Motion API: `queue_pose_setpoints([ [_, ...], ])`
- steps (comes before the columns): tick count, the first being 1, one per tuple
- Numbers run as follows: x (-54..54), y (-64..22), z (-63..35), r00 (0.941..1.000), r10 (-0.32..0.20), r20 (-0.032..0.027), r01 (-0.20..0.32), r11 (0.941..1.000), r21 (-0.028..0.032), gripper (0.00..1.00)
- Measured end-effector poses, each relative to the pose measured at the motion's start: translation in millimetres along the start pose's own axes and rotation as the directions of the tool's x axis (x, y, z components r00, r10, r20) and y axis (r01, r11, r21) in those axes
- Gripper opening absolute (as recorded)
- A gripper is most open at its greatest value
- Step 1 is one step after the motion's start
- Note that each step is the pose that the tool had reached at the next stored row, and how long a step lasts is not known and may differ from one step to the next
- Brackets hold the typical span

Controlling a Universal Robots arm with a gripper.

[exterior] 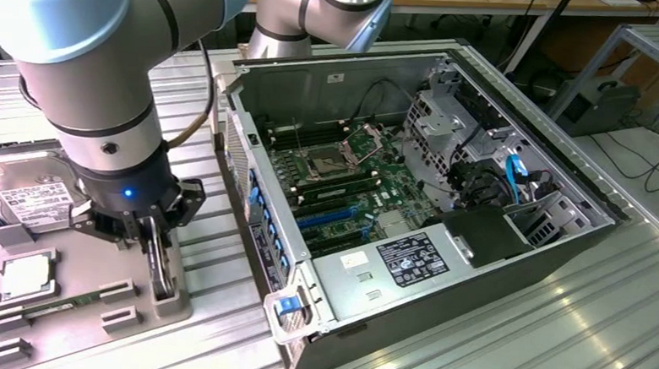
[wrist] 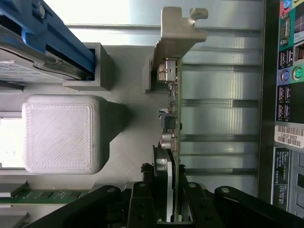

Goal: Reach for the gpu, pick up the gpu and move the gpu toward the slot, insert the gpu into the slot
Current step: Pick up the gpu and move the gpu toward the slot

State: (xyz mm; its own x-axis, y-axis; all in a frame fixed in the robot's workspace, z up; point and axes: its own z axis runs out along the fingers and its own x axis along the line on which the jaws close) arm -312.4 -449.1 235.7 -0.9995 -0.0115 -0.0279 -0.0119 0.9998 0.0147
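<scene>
Black jointed fingers [wrist: 141, 199] of the hand [wrist: 167, 189] sit closest to the wrist lens, clamped on the gpu [wrist: 174, 118], one on each face. Card seen edge-on there: a thin green-brown board with small silver parts and a dark cooler slab on one side. Its long axis runs straight away from the fingers and ends in the bent silver bracket [wrist: 179, 42]. Beside it is a grey printed block [wrist: 57, 137] with fine layer ridges and rounded corners, and a blue-edged hard drive [wrist: 28, 66]. The wrist view also catches the coloured ports [wrist: 289, 73] on the case's rear panel. Exterior view, lower left of frame: hand [exterior: 157, 251] is down over the gpu [exterior: 165, 279], which stands on edge in the grey fixture [exterior: 87, 294] with its long axis running down the frame. On the same fixture lie the hard drive [exterior: 36, 190] and a square silver processor chip [exterior: 26, 274]. Centre of frame: an open computer case [exterior: 555, 188] lies on the ribbed metal bench [exterior: 592, 334], with the green motherboard [exterior: 392, 192] inside. The long blue slot [exterior: 325, 219] lies well apart from the card.
</scene>
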Motion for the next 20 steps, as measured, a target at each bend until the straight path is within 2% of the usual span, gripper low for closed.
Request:
queue_pose_setpoints([
  [7,-0.5,0.2,-17.7,1.0000,0.000,0.0000,0.000,1.0000,-0.0057,0.28],
  [20,-1.6,0.8,-55.7,1.0000,0.000,-0.0002,0.000,1.0000,-0.0065,0.28],
])
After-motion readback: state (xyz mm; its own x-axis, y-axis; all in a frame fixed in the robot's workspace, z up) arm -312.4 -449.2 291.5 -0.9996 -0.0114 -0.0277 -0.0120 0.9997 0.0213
